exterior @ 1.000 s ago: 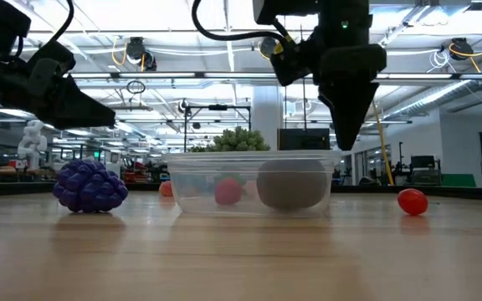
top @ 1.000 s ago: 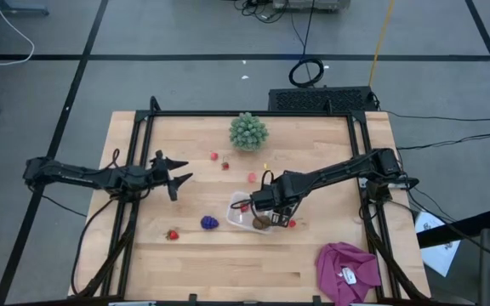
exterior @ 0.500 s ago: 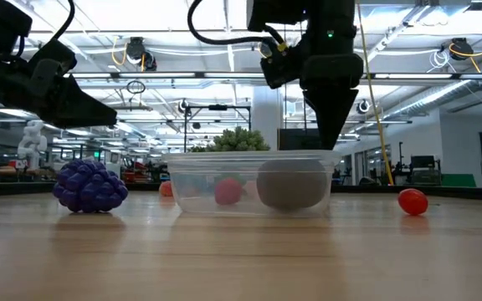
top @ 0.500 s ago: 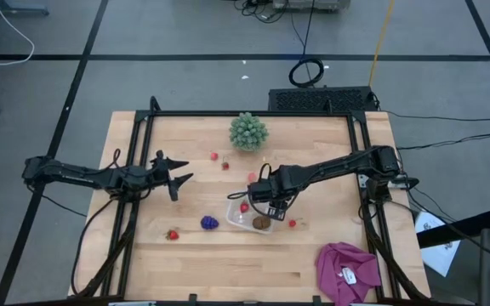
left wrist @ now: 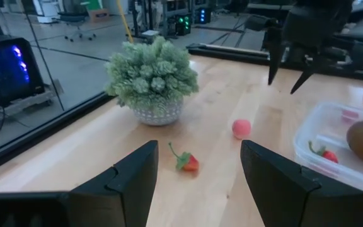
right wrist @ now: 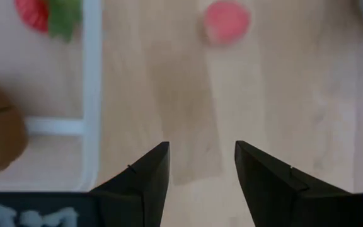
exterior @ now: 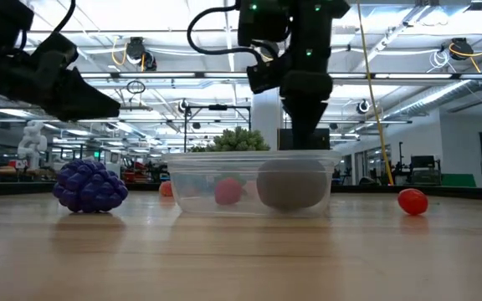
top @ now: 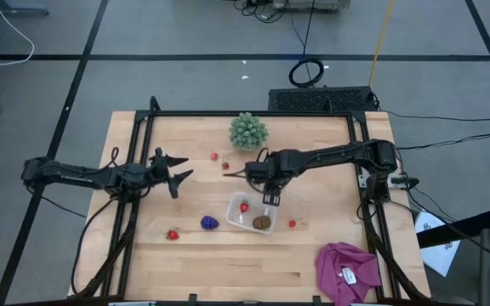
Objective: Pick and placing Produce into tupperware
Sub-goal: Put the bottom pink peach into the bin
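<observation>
From above, the clear tupperware [top: 252,213] sat near the middle of the table [top: 330,255]. A red strawberry [top: 244,206] and the brown kiwi [top: 262,222] lay inside it. The purple grapes [top: 209,223] lay just left of it on the wood. More little red berries lay around: one far left near the front [top: 172,234], one to the right of the box [top: 292,223], two near the green spiky ball [top: 248,132]. The right gripper [top: 270,194] hung just past the far edge of the box, with its fingers open and nothing in them. The left gripper [top: 175,177] waited on the left side, open and empty too.

From table height, the grapes [exterior: 90,187] looked bumpy and round. They would likely be light and a bit squashy, so a soft pinch across the middle seemed best. The berry on the right [exterior: 412,201] looked smooth and might roll.

In the left wrist view, a leafy strawberry [left wrist: 188,162] and a pink ball [left wrist: 241,128] lay on the wood near the plant. Both were tiny, so the fingers would need to close on their sides, low down.

In the right wrist view, the fingers [right wrist: 147,173] stood apart over bare wood beside the box's rim [right wrist: 92,75], with a pink berry [right wrist: 226,22] ahead. It looked easy to nudge away.
</observation>
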### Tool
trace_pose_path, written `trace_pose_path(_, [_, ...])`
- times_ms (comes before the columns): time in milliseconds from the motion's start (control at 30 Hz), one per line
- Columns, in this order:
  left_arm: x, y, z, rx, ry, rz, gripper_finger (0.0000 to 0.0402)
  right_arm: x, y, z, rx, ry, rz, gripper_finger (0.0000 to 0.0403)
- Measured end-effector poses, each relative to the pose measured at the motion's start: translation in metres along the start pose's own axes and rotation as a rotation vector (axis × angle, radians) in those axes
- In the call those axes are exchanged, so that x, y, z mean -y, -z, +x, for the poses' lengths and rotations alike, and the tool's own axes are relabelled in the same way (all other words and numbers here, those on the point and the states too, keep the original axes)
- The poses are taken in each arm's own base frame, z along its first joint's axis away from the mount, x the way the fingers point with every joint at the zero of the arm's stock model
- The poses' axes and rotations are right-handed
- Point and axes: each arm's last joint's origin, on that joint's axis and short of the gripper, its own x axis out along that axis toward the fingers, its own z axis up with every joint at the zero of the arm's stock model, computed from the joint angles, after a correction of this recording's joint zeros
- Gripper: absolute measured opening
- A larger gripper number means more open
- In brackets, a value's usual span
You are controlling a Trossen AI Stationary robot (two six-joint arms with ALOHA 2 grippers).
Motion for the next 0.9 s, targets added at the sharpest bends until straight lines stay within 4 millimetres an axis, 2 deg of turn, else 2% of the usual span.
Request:
trace_pose_path(200, [-0.003,-0.002,0.004,-0.02,-0.043,-0.002,0.023,0.022,-0.011,0.003,0.078,-0.005,0.006,0.0172])
trace_pose_path(367, [-0.006,0.002,0.008,-0.059,-0.078,-0.002,0.023,0.03,-0.022,0.003,0.176,-0.102,-0.004,0.0172])
trace_pose_path(633, [-0.009,0.006,0.011,-0.094,-0.11,-0.003,0.023,0.036,-0.027,0.004,0.218,-0.127,-0.028,0.0175])
trace_pose_path(900, [-0.009,0.006,0.011,-0.093,-0.113,-0.004,0.023,0.036,-0.034,0.003,0.296,-0.14,-0.064,0.0219])
